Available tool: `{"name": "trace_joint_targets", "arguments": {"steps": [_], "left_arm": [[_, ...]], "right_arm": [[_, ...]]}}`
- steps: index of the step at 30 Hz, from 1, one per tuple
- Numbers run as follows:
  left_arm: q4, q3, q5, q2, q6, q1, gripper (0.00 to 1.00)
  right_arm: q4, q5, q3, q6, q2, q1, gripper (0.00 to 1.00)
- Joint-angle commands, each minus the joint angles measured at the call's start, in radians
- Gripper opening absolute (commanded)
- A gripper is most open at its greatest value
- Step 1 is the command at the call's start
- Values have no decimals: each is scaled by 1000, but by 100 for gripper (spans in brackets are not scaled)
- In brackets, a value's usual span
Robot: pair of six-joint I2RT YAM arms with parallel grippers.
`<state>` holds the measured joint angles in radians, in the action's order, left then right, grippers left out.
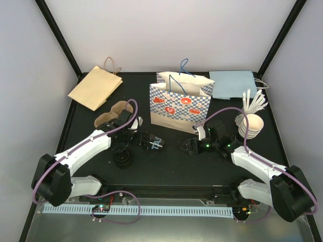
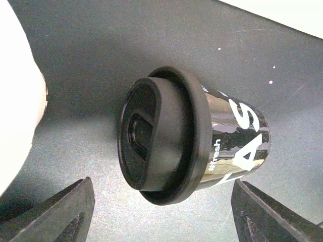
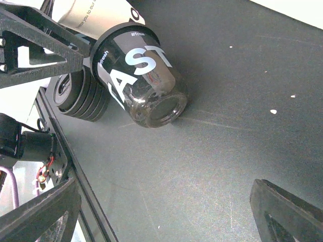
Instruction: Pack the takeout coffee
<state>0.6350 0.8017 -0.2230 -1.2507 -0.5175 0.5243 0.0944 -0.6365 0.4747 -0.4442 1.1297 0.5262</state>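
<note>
A black takeout coffee cup point(image 2: 222, 146) with white lettering lies on its side on the dark table, its black lid point(image 2: 161, 136) facing my left wrist camera. My left gripper point(image 2: 161, 219) is open. Its fingers point(image 2: 55, 212) stand either side of the lid end without touching it. From above, the cup point(image 1: 156, 143) lies just right of the left gripper point(image 1: 147, 139). My right gripper point(image 1: 184, 146) faces the cup's base point(image 3: 156, 108) from the right. It point(image 3: 161, 217) is open and holds nothing. The checkered paper bag point(image 1: 179, 103) stands upright behind both grippers.
A stack of black lids point(image 1: 122, 159) sits near the left arm, and a cardboard carrier lies behind the coffee cup. A flat brown bag point(image 1: 96, 86) and a flat blue bag point(image 1: 233, 84) are at the back. Stacked white cups point(image 1: 251, 125) and white cutlery point(image 1: 255, 101) are on the right.
</note>
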Motion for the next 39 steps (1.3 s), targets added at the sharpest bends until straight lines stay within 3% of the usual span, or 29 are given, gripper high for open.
{"name": "trace_joint_targets", "arguments": {"steps": [1,7,26,39], "left_arm": [[-38,-17,-17,15,-8,-21,76],[-67,-25,-60,-2,0,-29,68],[-165,6,-75,-62,49,-30,64],[-203,19,-111,-101,108,-30,48]], "right_arm": [[-7,10,12,7,1,5,94],[2,12,14,10,-3,6,94],[12,7,27,19,11,5,94],[13,5,35,24,31,5,94]]}}
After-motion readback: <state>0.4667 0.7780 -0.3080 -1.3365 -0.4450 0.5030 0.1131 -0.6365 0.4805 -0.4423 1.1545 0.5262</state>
